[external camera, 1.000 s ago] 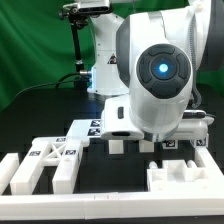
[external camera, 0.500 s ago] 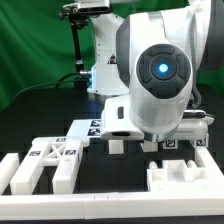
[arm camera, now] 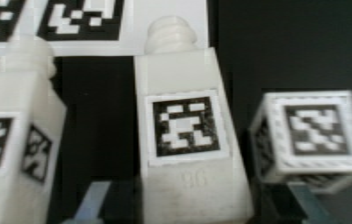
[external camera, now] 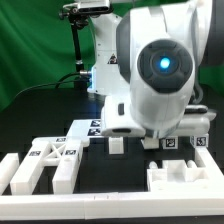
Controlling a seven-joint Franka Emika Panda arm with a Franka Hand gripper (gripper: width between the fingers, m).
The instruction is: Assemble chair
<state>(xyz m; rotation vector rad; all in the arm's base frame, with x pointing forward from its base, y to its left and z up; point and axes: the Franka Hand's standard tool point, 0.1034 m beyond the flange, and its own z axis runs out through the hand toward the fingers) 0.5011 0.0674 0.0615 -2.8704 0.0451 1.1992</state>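
In the wrist view a white chair post point(arm camera: 187, 120) with a ribbed tip and a square tag stands between my fingers point(arm camera: 98, 205), and my gripper point(arm camera: 199, 205) is shut on its near end. A small tagged chair cube point(arm camera: 311, 135) sits close beside the post. On the post's other side lies a longer tagged chair block point(arm camera: 13, 120). A tagged panel point(arm camera: 48, 20) lies beyond them. In the exterior view the arm's big wrist body point(external camera: 160, 80) hides the jaws, and a small white post point(external camera: 116, 145) shows just under the hand.
Notched white blocks point(external camera: 50, 160) lie at the exterior view's left. Another notched block point(external camera: 185, 178) lies at its right front. A long white border rail point(external camera: 110, 215) runs along the front edge. Tagged pieces point(external camera: 190, 140) sit behind the right block.
The arm's wrist body has shifted slightly upward in the exterior view. The parts on the table have not moved.
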